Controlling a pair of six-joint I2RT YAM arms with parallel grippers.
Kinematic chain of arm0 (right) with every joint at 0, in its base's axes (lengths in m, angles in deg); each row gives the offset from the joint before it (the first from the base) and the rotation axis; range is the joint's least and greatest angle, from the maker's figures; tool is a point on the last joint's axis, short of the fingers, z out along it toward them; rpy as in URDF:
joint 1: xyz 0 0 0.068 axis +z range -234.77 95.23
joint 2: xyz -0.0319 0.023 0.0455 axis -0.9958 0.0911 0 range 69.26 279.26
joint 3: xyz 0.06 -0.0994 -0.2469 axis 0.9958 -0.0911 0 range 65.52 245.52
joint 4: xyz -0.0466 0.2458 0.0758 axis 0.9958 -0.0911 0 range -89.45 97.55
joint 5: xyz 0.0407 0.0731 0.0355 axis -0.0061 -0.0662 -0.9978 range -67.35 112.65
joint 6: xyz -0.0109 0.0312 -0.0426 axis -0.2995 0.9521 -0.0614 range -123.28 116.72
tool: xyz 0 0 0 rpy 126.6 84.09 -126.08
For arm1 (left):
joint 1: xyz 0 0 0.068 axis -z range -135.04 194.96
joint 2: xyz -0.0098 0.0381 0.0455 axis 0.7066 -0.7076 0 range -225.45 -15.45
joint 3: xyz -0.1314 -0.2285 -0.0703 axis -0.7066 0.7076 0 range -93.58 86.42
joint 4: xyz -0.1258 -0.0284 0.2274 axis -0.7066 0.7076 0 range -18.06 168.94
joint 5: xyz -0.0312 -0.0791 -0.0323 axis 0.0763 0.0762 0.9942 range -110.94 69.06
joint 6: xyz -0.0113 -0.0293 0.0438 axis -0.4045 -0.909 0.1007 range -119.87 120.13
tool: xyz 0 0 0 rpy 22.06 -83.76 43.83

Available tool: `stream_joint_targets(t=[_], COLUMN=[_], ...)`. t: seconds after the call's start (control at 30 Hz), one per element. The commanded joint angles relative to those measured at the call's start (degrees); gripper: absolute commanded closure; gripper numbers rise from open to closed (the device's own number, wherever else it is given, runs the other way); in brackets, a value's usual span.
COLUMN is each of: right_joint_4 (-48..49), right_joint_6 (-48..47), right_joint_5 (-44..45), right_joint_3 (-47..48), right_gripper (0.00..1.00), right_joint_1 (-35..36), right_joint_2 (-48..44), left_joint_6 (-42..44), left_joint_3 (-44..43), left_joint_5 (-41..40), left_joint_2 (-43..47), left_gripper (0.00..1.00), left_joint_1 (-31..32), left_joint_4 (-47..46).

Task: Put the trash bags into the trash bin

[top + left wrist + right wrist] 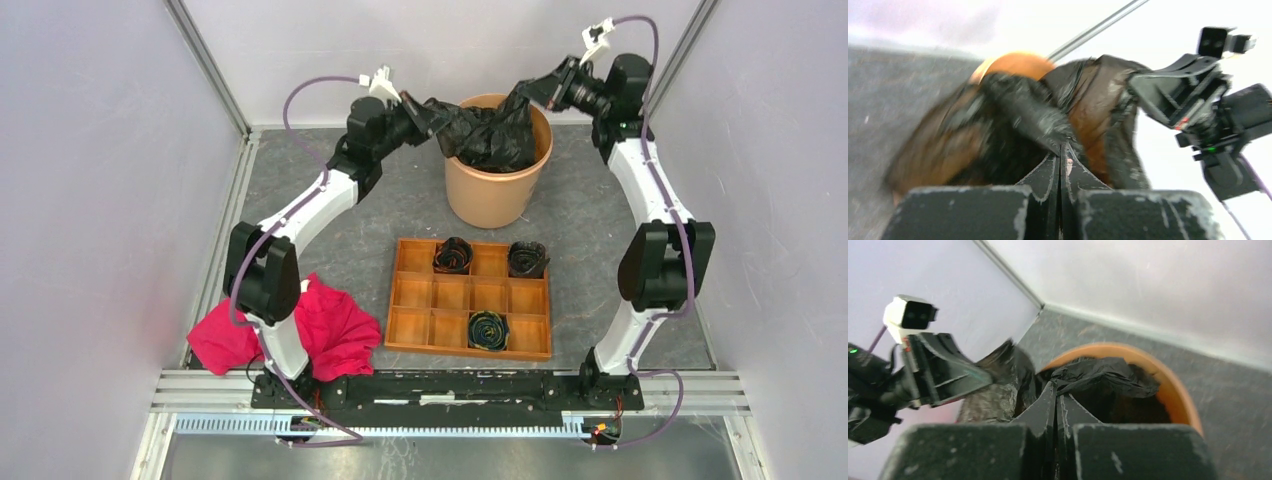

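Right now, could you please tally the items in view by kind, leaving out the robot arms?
Black trash bag: 1
Orange bin: 1
Wooden tray: 1
Dark rolls: 3
Red cloth: 1
Total: 7

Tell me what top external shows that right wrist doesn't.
Only top external: the wooden tray with three dark rolls in its compartments, the red cloth left of it, and the whole outer wall of the bin.
Only right wrist: a close look at the right pincer shut on a fold of the trash bag, with bare inner bin wall beside it.
Both: the black bag bunched in the bin's mouth, and the left pincer gripping its end outside the rim.
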Motion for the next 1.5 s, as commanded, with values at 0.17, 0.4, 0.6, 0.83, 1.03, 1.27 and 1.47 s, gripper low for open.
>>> stream_joint_targets(t=[0.17,0.4,0.6,0.83,1.03,1.27,1.47], right_joint_4=[-9.57,-9.01,-8.19,-11.60,-17.85,-12.97,-3.08], right_joint_6=[-9.84,-11.26,-8.35,-8.29,-7.20,-7.85,-2.21], right_joint_5=[0.38,0.75,0.46,11.54,17.97,17.10,18.54], right_joint_3=[5.36,2.08,-3.74,-8.82,-10.87,-20.20,-26.80], right_gripper=[0.99,0.97,0.93,0.43,0.28,0.21,0.46], right_joint_1=[-2.67,-6.69,-7.68,-7.25,-6.91,4.01,12.97], right_joint_2=[-3.92,-10.61,-13.27,-20.59,-26.04,-33.19,-30.12], left_joint_6=[1.23,6.01,4.43,3.65,2.21,0.51,0.23], left_joint_3=[-12.47,-9.82,-11.41,-11.47,-11.83,-11.77,-10.72], left_joint_5=[6.24,2.26,7.03,5.08,5.61,7.07,6.67], left_joint_2=[-1.35,2.88,1.42,1.56,0.56,-0.12,0.49], left_gripper=[0.98,0.98,0.98,0.98,0.98,0.98,0.98], left_joint_1=[1.22,2.44,2.47,2.43,2.46,2.42,2.48], left_joint_4=[-1.22,2.64,3.96,4.25,3.10,1.11,0.77])
